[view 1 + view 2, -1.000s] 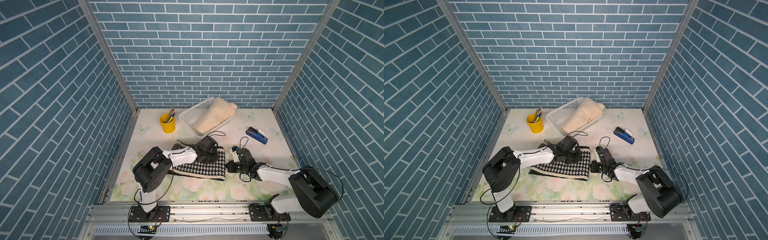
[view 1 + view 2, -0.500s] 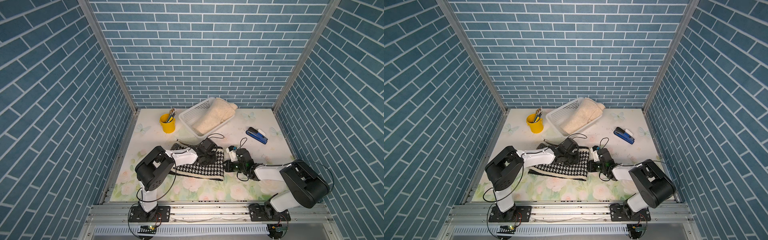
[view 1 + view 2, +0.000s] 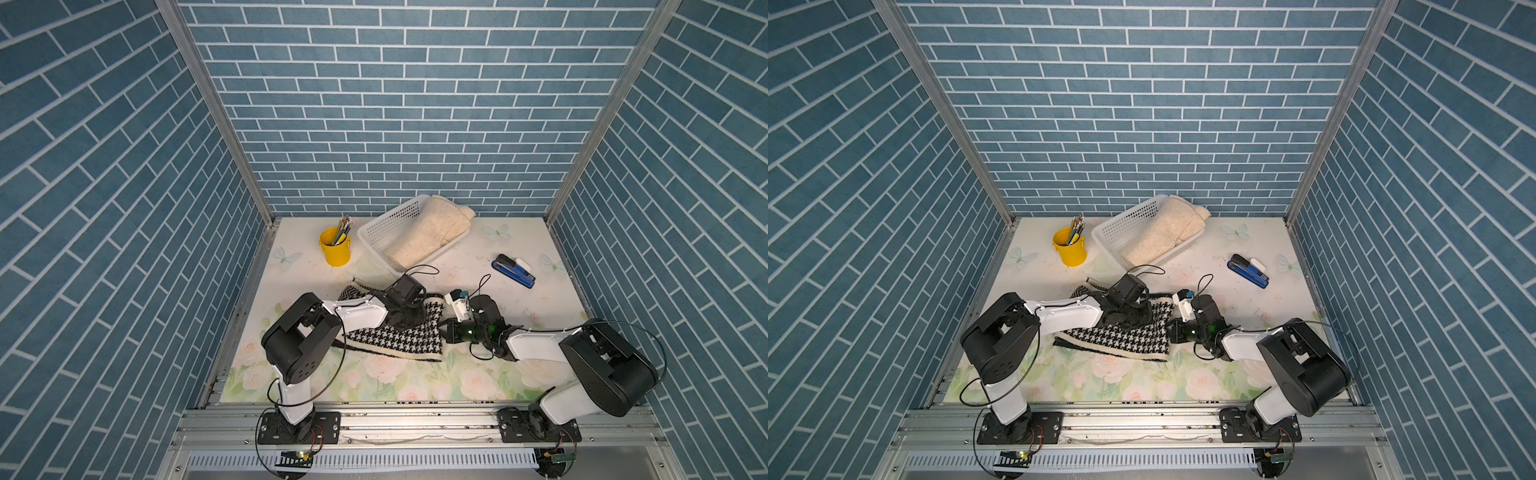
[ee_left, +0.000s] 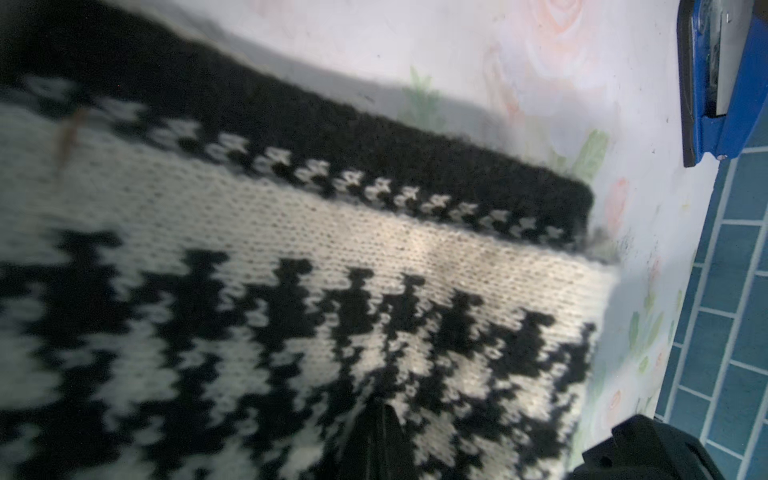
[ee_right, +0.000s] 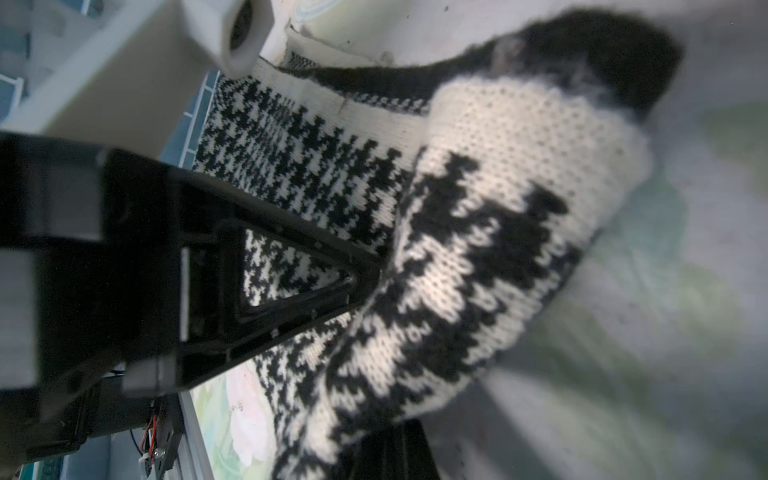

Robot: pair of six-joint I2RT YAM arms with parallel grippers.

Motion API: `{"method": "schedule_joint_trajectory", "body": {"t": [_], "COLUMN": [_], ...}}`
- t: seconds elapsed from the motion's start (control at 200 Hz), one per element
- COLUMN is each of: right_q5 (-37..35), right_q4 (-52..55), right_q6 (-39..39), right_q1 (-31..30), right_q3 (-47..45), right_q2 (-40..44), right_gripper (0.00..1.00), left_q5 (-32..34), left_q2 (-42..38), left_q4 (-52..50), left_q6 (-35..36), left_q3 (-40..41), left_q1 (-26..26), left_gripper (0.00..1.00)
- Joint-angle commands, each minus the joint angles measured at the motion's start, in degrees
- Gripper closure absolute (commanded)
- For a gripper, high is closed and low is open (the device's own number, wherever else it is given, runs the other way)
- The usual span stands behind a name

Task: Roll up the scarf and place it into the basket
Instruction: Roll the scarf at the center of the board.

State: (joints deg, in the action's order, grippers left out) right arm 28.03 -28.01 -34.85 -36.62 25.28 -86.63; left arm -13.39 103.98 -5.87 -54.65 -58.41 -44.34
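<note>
On the floral counter (image 3: 374,382), left fingers (image 4: 374,440) and right fingers (image 5: 399,457) pinch shut on a soft, light, floppy knitted scarf (image 3: 395,336); its corners seem the best hold.

Lab robot booth, brick-print walls (image 3: 407,124), aluminium frame (image 3: 415,428), floral tabletop (image 3: 374,378)

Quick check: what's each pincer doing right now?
Left pincer: closed, pinching the scarf.
Right pincer: closed, pinching the scarf's raised fold.
</note>
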Motion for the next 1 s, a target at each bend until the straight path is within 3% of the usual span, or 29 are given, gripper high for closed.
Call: {"method": "schedule_joint_trajectory", "body": {"t": [0.0, 0.165, 0.43, 0.51, 0.78, 0.995], "right_q5": [2.2, 2.5, 2.2, 2.5, 2.0, 1.3], "right_q4": [-2.6, -2.8, -2.4, -2.7, -1.7, -1.1], "right_q6": [-1.9, -2.1, -2.1, -2.2, -2.6, -2.5], "right_q1": [-1.8, -3.4, -4.9, -5.2, -6.3, -6.4], "right_q3": [2.4, 5.3, 10.1, 11.6, 15.2, 15.3], "right_q2": [-1.1, -3.6, -9.9, -12.1, -16.5, -16.6], "right_gripper": [1.00, 1.00, 1.00, 1.00, 1.00, 1.00], "left_q5": [-0.4, -1.5, 3.7, 2.7, -3.8, -4.6], "left_q2": [-2.3, -3.4, -14.9, -17.0, -16.0, -11.4], "left_q4": [0.1, -0.2, -8.8, -9.5, -5.1, -2.7], "left_q6": [0.7, 1.5, 5.5, 6.7, 7.1, 5.8], "left_q3": [2.5, 4.3, 5.3, 5.1, 6.1, 5.4], "left_q1": [1.5, 3.7, 9.7, 10.0, 8.4, 5.8], "left_gripper": [1.00, 1.00, 1.00, 1.00, 1.00, 1.00]}}
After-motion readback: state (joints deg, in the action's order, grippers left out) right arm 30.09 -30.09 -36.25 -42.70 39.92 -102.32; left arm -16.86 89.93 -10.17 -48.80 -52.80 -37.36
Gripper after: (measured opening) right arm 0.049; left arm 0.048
